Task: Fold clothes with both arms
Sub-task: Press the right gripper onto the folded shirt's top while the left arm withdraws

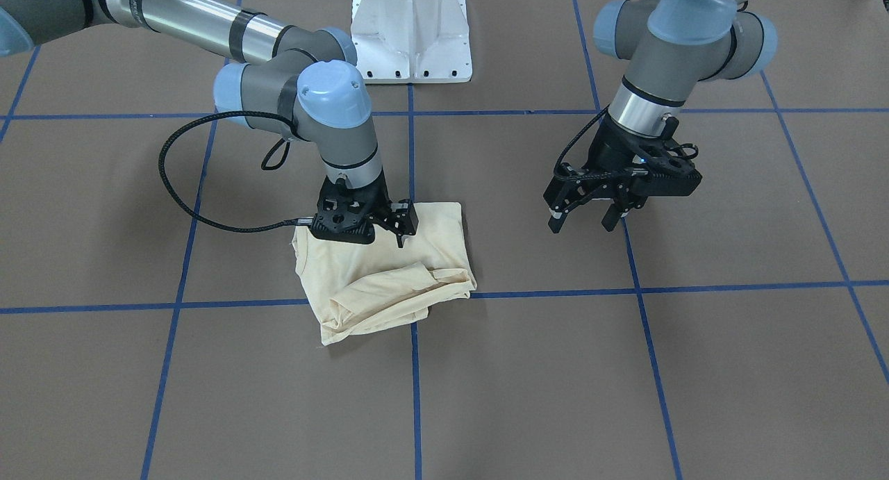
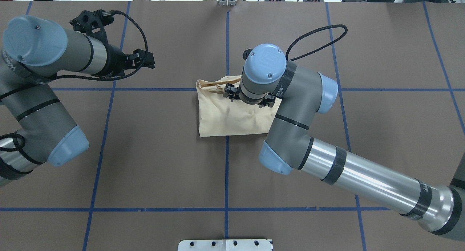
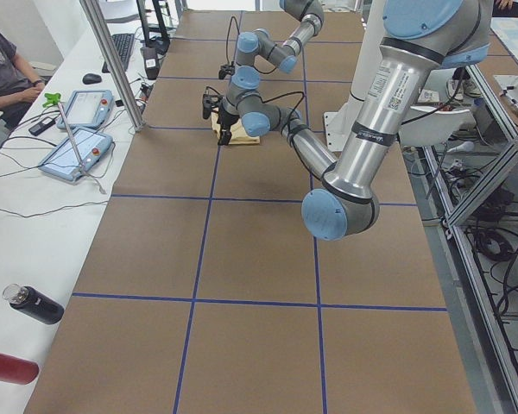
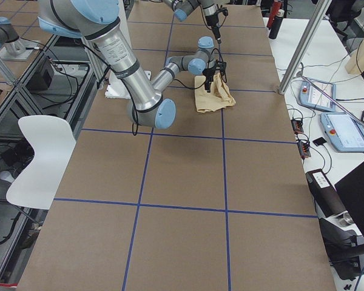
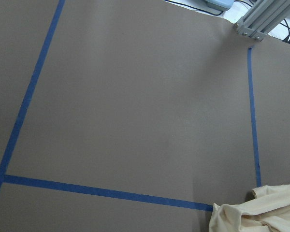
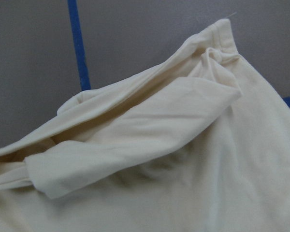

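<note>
The clothes are a single cream-yellow shirt (image 1: 389, 278) lying bunched and partly folded near the middle of the brown table (image 1: 694, 369), also seen from overhead (image 2: 225, 116). My right gripper (image 1: 401, 238) points down over the middle of the shirt, its tips a little above the fabric. It shows edge-on, but it is open. From overhead its fingers show on both sides of the wrist (image 2: 259, 71). The right wrist view is filled with loose folds of the shirt (image 6: 183, 145). My left gripper (image 1: 583, 223) hangs open and empty above bare table, well away from the shirt (image 5: 261, 212).
Blue tape lines (image 1: 413, 369) divide the table into squares. The white pedestal base (image 1: 411, 32) stands at the robot side. A bench with tablets (image 3: 78, 147), bottles (image 3: 34, 304) and a seated person (image 3: 4, 60) runs along the far edge. A white chair (image 4: 39, 151) stands beside the table.
</note>
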Robot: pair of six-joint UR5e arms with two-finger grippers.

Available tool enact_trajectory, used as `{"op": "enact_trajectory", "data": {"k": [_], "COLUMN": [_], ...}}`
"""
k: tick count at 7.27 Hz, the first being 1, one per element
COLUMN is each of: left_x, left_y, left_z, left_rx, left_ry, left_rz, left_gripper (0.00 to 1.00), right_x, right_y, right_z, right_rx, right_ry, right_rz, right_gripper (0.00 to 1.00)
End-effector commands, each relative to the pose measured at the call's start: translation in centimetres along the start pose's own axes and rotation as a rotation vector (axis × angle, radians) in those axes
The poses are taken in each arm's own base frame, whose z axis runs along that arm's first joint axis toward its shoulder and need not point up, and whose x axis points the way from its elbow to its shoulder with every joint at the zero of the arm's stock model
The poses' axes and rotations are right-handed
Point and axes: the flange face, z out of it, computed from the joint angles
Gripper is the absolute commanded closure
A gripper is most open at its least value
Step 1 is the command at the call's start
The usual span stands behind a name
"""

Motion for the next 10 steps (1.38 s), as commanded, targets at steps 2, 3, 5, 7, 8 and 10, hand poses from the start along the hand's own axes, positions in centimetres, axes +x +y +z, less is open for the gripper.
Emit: {"op": "enact_trajectory", "data": {"k": [2,3,5,7,8,10], "left_x": [-1.4,-1.6,-2.4,-2.9,-2.9,-3.2], "left_y": [-0.4,-0.6,-0.9,-0.7,-0.7,-0.7], "left_z": [0.0,-0.1,-0.1,0.1,0.1,0.1], "left_rx": [0.005,0.008,0.012,0.008,0.009,0.008], "left_ry": [-0.018,-0.020,-0.032,-0.037,-0.037,-0.040], "left_rz": [-0.010,-0.012,-0.020,-0.021,-0.021,-0.022], "left_gripper": [0.00,0.00,0.00,0.00,0.00,0.00], "right_x": [-2.0,-3.8,-3.5,-6.0,-6.3,-7.6], "right_y": [-0.9,-1.5,-3.8,-8.0,-9.3,-10.2], "right_z": [2.8,3.6,4.5,5.3,4.9,3.3], "right_rx": [0.031,0.034,0.065,0.166,0.201,0.243], "right_ry": [0.059,0.063,0.046,0.005,-0.016,-0.054], "right_rz": [-0.067,-0.066,-0.054,-0.047,-0.060,-0.081], "right_gripper": [0.00,0.00,0.00,0.01,0.01,0.01]}}
